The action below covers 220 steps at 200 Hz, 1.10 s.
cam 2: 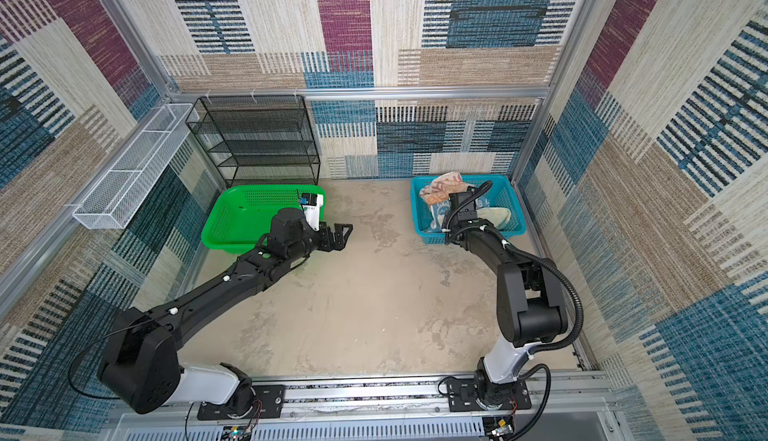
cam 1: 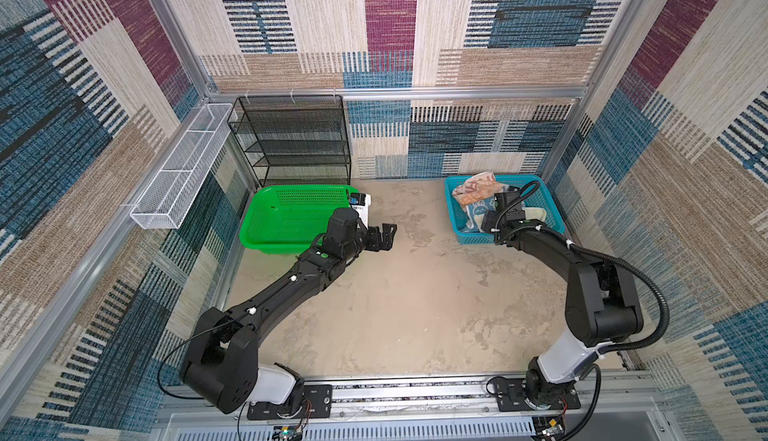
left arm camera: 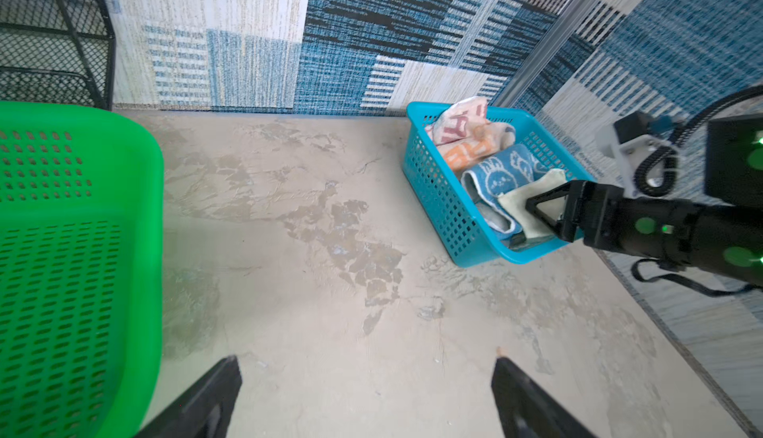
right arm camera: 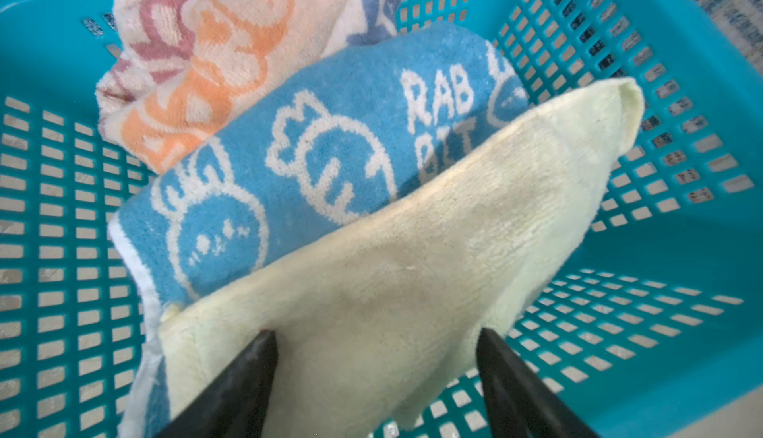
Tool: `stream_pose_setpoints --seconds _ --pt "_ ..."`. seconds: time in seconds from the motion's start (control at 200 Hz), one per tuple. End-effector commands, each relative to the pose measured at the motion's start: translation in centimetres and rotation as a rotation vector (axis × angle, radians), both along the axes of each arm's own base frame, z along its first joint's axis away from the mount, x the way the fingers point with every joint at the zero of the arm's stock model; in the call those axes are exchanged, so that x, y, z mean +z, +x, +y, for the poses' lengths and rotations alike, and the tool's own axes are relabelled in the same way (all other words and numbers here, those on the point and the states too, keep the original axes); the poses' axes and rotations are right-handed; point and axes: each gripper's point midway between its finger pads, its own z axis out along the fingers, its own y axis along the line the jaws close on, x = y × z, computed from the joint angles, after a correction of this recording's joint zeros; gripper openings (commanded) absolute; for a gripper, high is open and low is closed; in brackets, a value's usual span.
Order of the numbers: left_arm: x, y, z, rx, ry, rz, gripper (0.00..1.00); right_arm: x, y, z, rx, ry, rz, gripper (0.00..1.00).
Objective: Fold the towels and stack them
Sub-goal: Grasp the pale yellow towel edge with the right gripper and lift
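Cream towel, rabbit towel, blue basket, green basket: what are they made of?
Cream towel: soft terry or microfibre cloth, matte, with a short fuzzy pile; the fibre is unclear. Rabbit towel: terry cloth with a looped pile; the white pattern looks woven in. Blue basket: moulded plastic, smooth with a slight sheen, slotted walls. Green basket: likely similar plastic, glossy, perforated.

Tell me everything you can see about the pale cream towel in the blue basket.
The cream towel is a small, plain, pale yellowish terry cloth, fluffy, with faint greyish smudges. It lies crumpled and slanting in the blue basket, on top of and leaning against the blue rabbit towel, with one corner pointing towards the basket's wall. The right gripper has its jaws apart astride the towel's near end.
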Motion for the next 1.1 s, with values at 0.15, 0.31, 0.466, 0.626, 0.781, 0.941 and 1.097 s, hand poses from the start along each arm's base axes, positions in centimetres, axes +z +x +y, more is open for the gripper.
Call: stream_pose_setpoints --seconds 0.15,0.31,0.466,0.626,0.781,0.941,1.097 --pt "0.2 -0.1 -0.2 -0.017 0.013 0.036 1.0 3.8 0.9 0.9 0.038 0.042 -0.091 0.0" --pt "-0.3 -0.2 -0.1 -0.02 0.033 0.039 1.0 8.5 0.4 0.9 0.065 0.028 -0.178 0.0" --pt "-0.1 -0.3 0.1 -0.028 0.063 0.029 1.0 13.7 -0.4 2.6 0.185 0.056 -0.289 0.0" --pt "-0.1 -0.4 0.8 -0.003 0.09 0.014 0.99 18.7 -2.0 5.5 0.314 0.093 -0.39 0.0" --pt "-0.3 -0.4 2.1 0.055 0.122 0.0 1.0 22.7 -3.9 10.3 0.488 0.152 -0.456 0.0" --pt "-0.3 -0.8 2.9 0.075 0.141 -0.003 1.0 25.9 -6.4 15.9 0.704 0.24 -0.516 0.0" --pt "0.0 -1.5 3.4 0.076 0.147 -0.022 1.0 28.0 -9.1 20.3 0.908 0.335 -0.569 0.0"
